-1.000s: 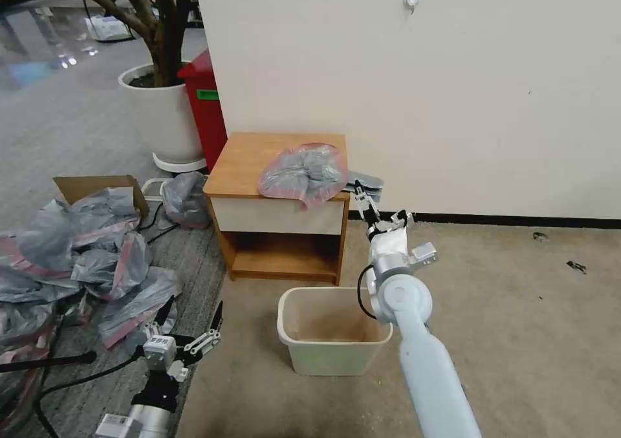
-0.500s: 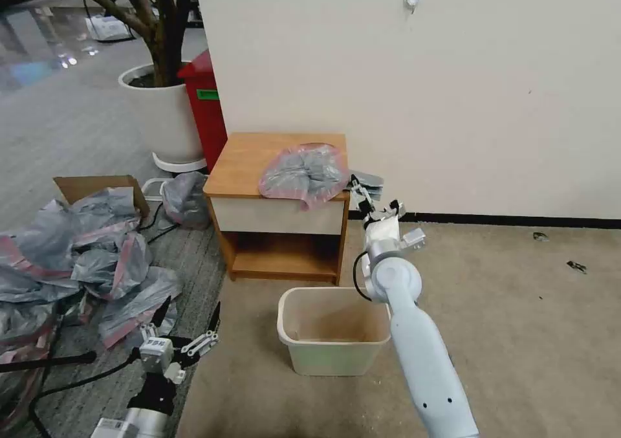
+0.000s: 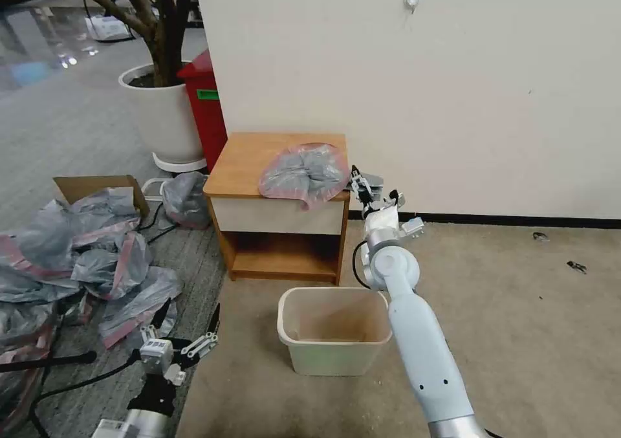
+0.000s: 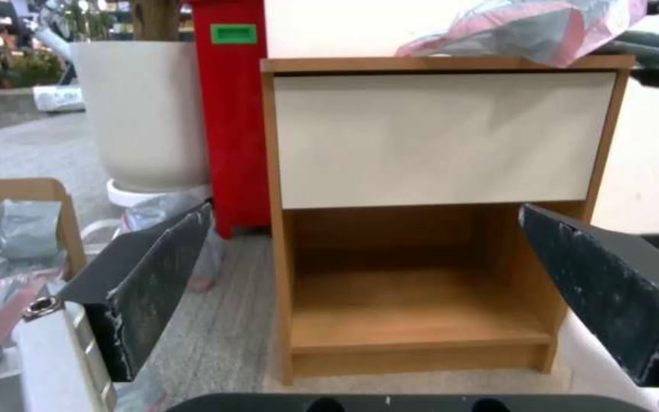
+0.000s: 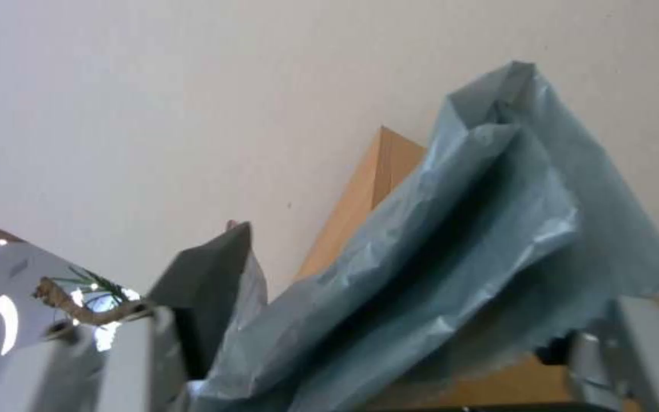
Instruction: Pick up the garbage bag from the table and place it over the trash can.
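Grey garbage bag (image 3: 304, 174) lay crumpled on the table (image 3: 249, 160), its edge overhanging beside my right gripper (image 3: 366, 189), fingers spread around that flap for a pinch. Left gripper (image 3: 189, 321) hung low, spread, idle.

Head high; wrists near shared table (image 3: 259, 160).

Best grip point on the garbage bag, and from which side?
Probably the grey flap hanging off the table edge on the robot's right. The garbage bag lies crumpled flat on top; the open right pincer is already beside that overhang, so come in sideways.
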Controlling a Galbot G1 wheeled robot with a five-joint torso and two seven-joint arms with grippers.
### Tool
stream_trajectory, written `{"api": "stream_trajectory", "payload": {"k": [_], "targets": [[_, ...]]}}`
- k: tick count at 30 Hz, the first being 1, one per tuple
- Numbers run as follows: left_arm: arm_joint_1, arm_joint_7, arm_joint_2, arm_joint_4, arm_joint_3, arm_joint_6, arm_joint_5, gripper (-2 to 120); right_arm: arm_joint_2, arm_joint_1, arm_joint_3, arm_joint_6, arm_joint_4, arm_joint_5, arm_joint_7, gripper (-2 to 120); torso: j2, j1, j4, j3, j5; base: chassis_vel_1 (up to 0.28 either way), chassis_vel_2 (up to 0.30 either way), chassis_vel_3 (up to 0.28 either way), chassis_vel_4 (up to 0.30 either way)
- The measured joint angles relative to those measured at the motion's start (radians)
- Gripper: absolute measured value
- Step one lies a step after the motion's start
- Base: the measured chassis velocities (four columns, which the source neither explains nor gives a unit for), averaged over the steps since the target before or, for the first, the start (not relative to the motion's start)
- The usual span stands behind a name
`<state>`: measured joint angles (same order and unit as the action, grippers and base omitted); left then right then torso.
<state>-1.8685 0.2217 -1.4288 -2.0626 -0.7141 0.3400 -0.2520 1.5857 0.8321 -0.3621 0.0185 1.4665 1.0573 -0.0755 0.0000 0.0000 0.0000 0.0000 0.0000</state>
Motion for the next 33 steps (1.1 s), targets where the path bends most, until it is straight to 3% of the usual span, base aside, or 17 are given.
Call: {"api": "stream_trajectory", "payload": {"k": [3, 5, 7, 11, 15, 17, 19, 25, 33], "targets": [[0.002, 0.0, -0.001, 0.004, 0.003, 0.0, 0.001, 100, -0.001, 0.001, -0.003, 0.006, -0.003, -0.001, 0.006, 57, 0.0, 0.0, 0.0, 0.0, 0.0, 0.0, 0.0, 0.0, 0.0], [0.002, 0.0, -0.001, 0.004, 0.003, 0.0, 0.001, 100, -0.001, 0.001, -0.003, 0.007, -0.003, -0.001, 0.007, 55, 0.0, 0.0, 0.0, 0.0, 0.0, 0.0, 0.0, 0.0, 0.0], [0.004, 0.0, 0.0, 0.004, 0.004, 0.0, 0.001, 100, -0.006, 0.0, -0.003, 0.007, -0.003, -0.002, 0.011, 43, 0.0, 0.0, 0.0, 0.0, 0.0, 0.0, 0.0, 0.0, 0.0], [0.004, 0.0, 0.0, 0.004, 0.004, 0.0, 0.001, 100, -0.008, -0.001, -0.003, 0.007, -0.003, -0.002, 0.012, 34, 0.0, 0.0, 0.0, 0.0, 0.0, 0.0, 0.0, 0.0, 0.0], [0.005, 0.0, 0.0, 0.007, 0.004, 0.0, 0.001, 100, -0.008, -0.001, 0.0, 0.007, -0.002, -0.008, 0.012, 14, 0.0, 0.0, 0.0, 0.0, 0.0, 0.0, 0.0, 0.0, 0.0], [0.005, 0.0, 0.0, 0.007, 0.004, 0.0, 0.001, 100, -0.008, -0.002, 0.001, 0.007, -0.001, -0.009, 0.012, 13, 0.0, 0.0, 0.0, 0.0, 0.0, 0.0, 0.0, 0.0, 0.0], [0.006, 0.0, 0.0, 0.007, 0.004, 0.0, 0.0, 100, -0.011, -0.001, 0.01, 0.007, 0.005, -0.011, 0.007, 0, 0.0, 0.0, 0.0001, 0.0, 0.0, 0.0, 0.0, 0.0, 0.0], [0.006, 0.0, 0.0, 0.009, 0.006, 0.001, 0.0, 100, -0.045, 0.004, 0.054, 0.02, 0.021, -0.024, -0.028, 0, 0.0, 0.0, 0.0, 0.0, 0.0001, 0.0, 0.0, 0.0, 0.0], [0.01, 0.0, -0.004, 0.018, 0.008, 0.011, 0.001, 100, -0.141, 0.06, 0.185, 0.01, 0.234, -0.036, -0.296, 0, 0.0, 0.0, 0.0001, 0.0, 0.0, 0.0, 0.0, 0.0, 0.0]]}}
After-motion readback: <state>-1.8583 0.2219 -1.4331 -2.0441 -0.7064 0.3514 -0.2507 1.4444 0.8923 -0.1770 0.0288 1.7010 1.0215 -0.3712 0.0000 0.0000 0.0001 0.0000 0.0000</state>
